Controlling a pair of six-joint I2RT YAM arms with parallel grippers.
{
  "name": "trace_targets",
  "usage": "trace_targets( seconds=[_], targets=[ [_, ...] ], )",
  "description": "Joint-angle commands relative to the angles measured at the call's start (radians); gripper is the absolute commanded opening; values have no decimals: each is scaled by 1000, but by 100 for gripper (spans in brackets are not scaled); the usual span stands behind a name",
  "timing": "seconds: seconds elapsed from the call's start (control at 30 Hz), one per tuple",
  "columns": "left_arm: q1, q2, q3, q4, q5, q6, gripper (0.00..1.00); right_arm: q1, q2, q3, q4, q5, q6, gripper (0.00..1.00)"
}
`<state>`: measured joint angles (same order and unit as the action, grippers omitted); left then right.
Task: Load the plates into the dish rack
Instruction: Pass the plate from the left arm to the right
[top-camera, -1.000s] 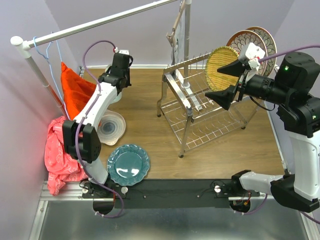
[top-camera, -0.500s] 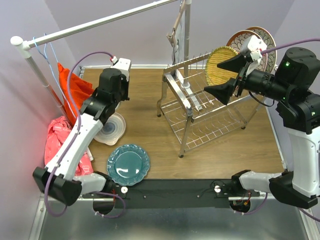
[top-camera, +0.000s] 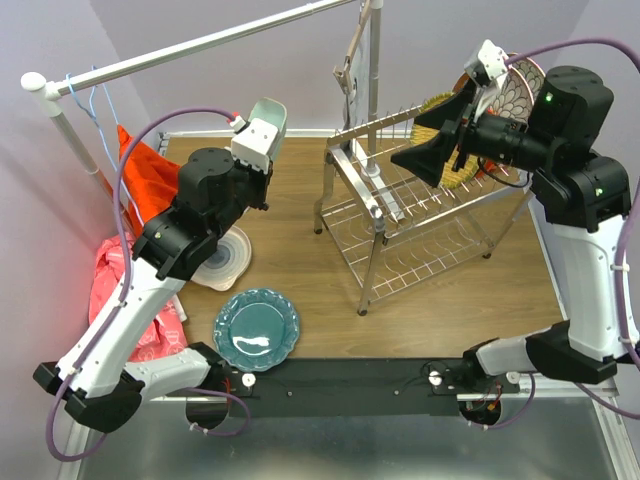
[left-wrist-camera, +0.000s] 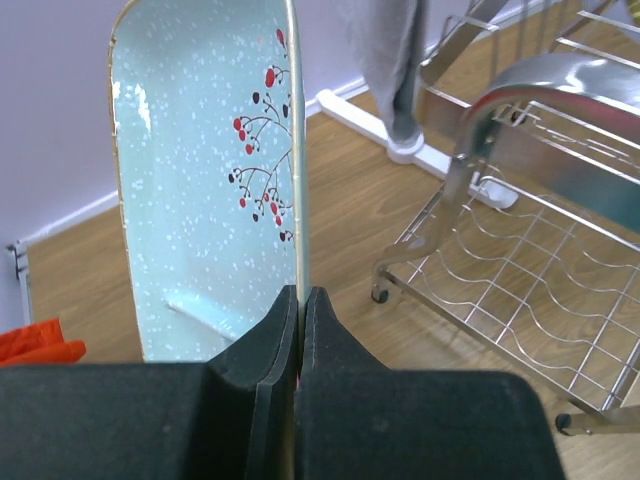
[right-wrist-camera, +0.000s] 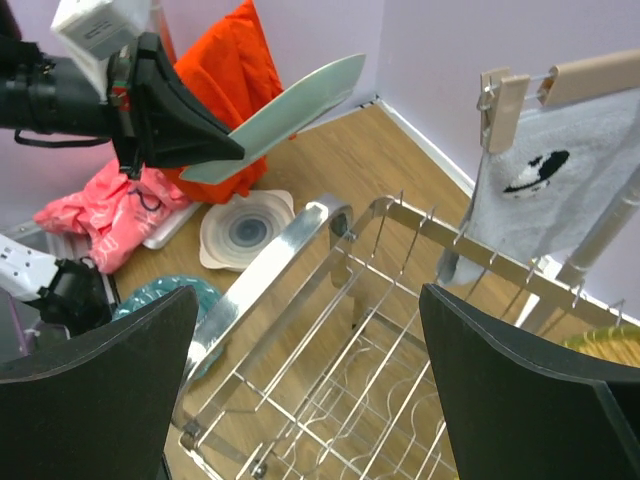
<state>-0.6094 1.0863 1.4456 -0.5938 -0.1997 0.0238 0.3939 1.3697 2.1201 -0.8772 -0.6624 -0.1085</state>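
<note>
Your left hand (left-wrist-camera: 299, 300) is pinched tight on the bottom rim of a pale blue-green rectangular plate with red berry sprigs (left-wrist-camera: 200, 180). It holds the plate upright on edge, raised above the wooden bench (top-camera: 300, 240), to the left of the shiny two-tier metal wire dish rack (top-camera: 400, 225). The plate hangs apart from the rack and touches none of its prongs.

Your right hand (right-wrist-camera: 307, 292) is spread wide with nothing in it, hanging over the rack's upper tier. Behind it a yellow woven round plate (top-camera: 437, 101) stands on edge at the rack's far side. A brown-rimmed patterned plate (top-camera: 520, 88) shows further right, but you cannot tell how it is seated.

On the bench, a teal scalloped plate (top-camera: 257, 329) lies flat near your arm bases. A white-grey swirl plate (top-camera: 228, 258) lies just beyond it, partly under your left arm.
</note>
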Motion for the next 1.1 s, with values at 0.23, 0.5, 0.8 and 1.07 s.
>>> trace_targets(
  seconds=[0.23,0.5,0.8,1.07],
  targets=[
    [-113,-62,170,60,-26,175,0,8,134,138,41,-98,237,99],
    [-211,-13,285,72,-43,292,0,8,150,184,87,6,332,99],
    [-394,101,420,78,-141,468,0,8,65,192,172,375,451,100],
    [-461,169,469,112,-162,649,0,-3,2,190,173,619,495,100]
  ],
)
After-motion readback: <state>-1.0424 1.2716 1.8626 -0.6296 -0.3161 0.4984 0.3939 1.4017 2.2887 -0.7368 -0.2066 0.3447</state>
